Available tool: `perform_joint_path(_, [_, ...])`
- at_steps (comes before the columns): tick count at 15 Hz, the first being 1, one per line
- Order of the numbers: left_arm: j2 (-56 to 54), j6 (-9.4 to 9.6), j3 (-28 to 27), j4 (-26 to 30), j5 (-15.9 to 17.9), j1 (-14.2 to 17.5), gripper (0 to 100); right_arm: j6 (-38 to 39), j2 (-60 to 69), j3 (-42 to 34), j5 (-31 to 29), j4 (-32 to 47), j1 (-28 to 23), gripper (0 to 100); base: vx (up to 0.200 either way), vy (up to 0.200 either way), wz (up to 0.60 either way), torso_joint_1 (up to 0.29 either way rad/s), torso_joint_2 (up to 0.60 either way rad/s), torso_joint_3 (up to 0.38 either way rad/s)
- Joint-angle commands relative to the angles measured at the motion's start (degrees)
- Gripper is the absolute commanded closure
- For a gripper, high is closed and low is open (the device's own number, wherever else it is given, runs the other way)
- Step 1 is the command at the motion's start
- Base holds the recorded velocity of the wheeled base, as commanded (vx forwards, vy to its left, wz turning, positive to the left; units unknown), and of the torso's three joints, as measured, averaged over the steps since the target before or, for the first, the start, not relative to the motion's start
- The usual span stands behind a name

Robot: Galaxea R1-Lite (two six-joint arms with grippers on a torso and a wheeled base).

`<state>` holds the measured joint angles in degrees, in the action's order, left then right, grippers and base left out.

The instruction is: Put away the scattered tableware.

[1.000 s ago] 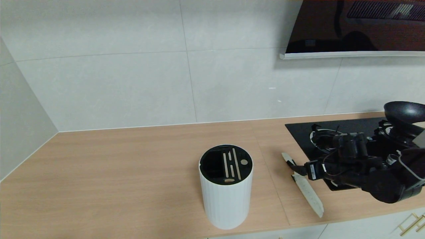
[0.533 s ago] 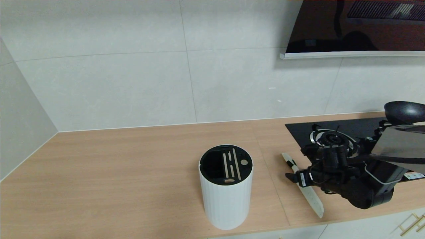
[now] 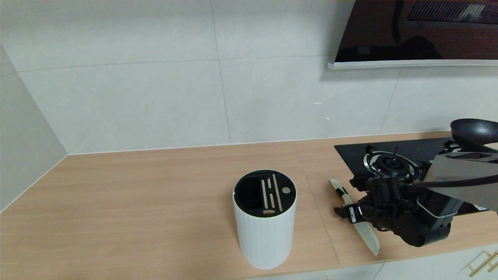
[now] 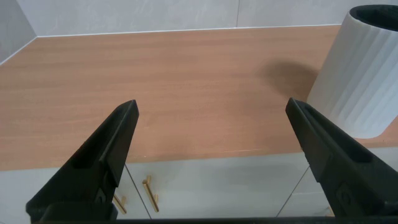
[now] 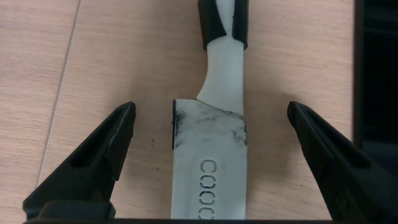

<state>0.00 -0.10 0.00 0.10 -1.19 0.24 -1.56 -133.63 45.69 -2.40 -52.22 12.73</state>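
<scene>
A white knife (image 3: 356,217) with a marbled blade and a black-and-white handle lies flat on the wooden counter (image 3: 155,194), right of a white ribbed knife holder (image 3: 265,217) with a black slotted top. My right gripper (image 3: 346,212) hovers low over the knife where blade meets handle, open. In the right wrist view the knife (image 5: 211,149) lies between the spread fingers (image 5: 93,165) of the right gripper (image 5: 211,155). My left gripper (image 4: 211,155) is open above the counter's front edge, with the holder (image 4: 357,68) off to one side.
A black gas hob (image 3: 393,163) with a burner ring sits just behind the right arm, and a dark pan (image 3: 472,132) stands on it at the far right. A range hood (image 3: 416,35) hangs above. White cabinet fronts with brass handles (image 4: 149,193) lie below the counter.
My right arm has swung left and down from over the hob toward the knife, now low above its blade-handle junction. The knife and holder have not moved.
</scene>
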Motion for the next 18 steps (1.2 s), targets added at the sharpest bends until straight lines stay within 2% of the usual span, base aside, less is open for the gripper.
perform_joint_path(1, [0.0,0.01,0.0,0.0,0.0,0.0,0,0.0,-0.1,0.0,0.0,0.0,0.0,0,0.0,0.0,0.0,0.0,0.0,0.0])
perform_joint_path(4, [0.0,-0.08,0.0,0.0,0.0,0.0,0,0.0,0.0,0.0,-0.1,0.0,0.0,0,0.0,0.0,0.0,0.0,0.0,0.0])
perform_joint_path(5, [0.0,0.01,0.0,0.0,0.0,0.0,0,0.0,0.0,-0.1,-0.3,0.0,0.0,100,0.0,0.0,0.0,0.0,0.0,0.0])
perform_joint_path(14, [0.0,0.01,0.0,0.0,0.0,0.0,0,0.0,1.3,-0.6,-0.4,0.0,0.0,100,0.0,0.0,0.0,0.0,0.0,0.0])
perform_joint_path(18, [0.0,0.01,0.0,0.0,0.0,0.0,0,0.3,10.5,-3.3,-0.3,0.1,0.0,100,0.0,0.0,0.0,0.0,0.0,0.0])
